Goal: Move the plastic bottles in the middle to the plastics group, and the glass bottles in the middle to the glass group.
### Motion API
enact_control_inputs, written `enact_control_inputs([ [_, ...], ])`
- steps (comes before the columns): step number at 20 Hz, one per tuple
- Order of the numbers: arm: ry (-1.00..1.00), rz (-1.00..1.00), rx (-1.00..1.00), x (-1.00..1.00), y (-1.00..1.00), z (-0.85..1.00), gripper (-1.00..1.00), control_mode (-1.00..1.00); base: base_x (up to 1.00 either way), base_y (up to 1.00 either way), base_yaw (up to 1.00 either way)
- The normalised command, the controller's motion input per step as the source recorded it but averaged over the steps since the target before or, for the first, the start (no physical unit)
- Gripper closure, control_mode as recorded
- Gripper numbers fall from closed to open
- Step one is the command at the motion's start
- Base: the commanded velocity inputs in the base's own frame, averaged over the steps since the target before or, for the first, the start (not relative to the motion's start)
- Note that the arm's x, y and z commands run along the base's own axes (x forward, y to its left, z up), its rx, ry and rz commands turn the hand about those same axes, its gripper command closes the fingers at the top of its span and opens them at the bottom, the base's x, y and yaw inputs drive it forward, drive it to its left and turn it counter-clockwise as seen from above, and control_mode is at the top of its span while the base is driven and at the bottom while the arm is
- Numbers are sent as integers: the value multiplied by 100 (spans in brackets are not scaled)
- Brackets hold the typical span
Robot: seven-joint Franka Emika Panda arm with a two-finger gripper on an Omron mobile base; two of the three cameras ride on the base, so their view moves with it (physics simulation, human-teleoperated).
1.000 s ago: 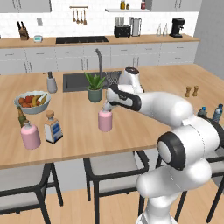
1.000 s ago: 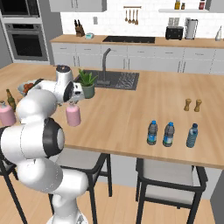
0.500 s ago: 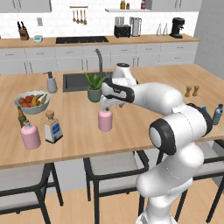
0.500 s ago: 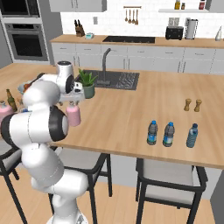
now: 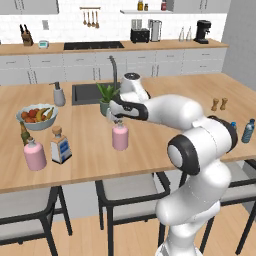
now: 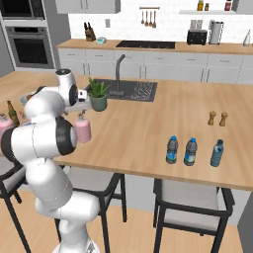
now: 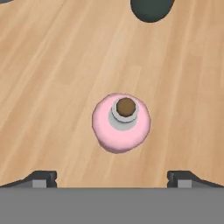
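The round pink bottle (image 5: 120, 136) with a narrow neck stands alone mid-counter, also seen at bottle (image 6: 83, 130). My gripper (image 5: 115, 119) hangs open just above its top, gripper (image 6: 81, 115) pointing down. In the hand view the pink bottle (image 7: 121, 123) lies straight below, centred between my spread fingertips (image 7: 43, 178). The flat square clear bottle (image 5: 60, 146) stands at the left beside the stout pink bottle (image 5: 35, 153) and the thin olive-brown bottle (image 5: 24, 134). Three small water bottles (image 6: 190, 151) stand in a row on the right.
A potted plant (image 5: 107, 98) stands close behind the pink bottle, its dark pot (image 7: 151, 8) at the top of the hand view. A fruit bowl (image 5: 36, 116) and soap dispenser (image 5: 59, 94) sit at left, sink (image 6: 129, 90) behind, salt and pepper shakers (image 6: 217, 118) right.
The arm has shifted a little left, keeping the open gripper just above the pink bottle. The bottles have not moved.
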Motion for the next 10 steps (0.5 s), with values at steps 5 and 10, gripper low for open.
enact_control_inputs([
  [5, -10, 0, 0, 26, 18, -2, -100, -100, 0, 0, 0],
  [10, 17, -2, 0, 13, -16, 0, -100, -100, 0, 0, 0],
])
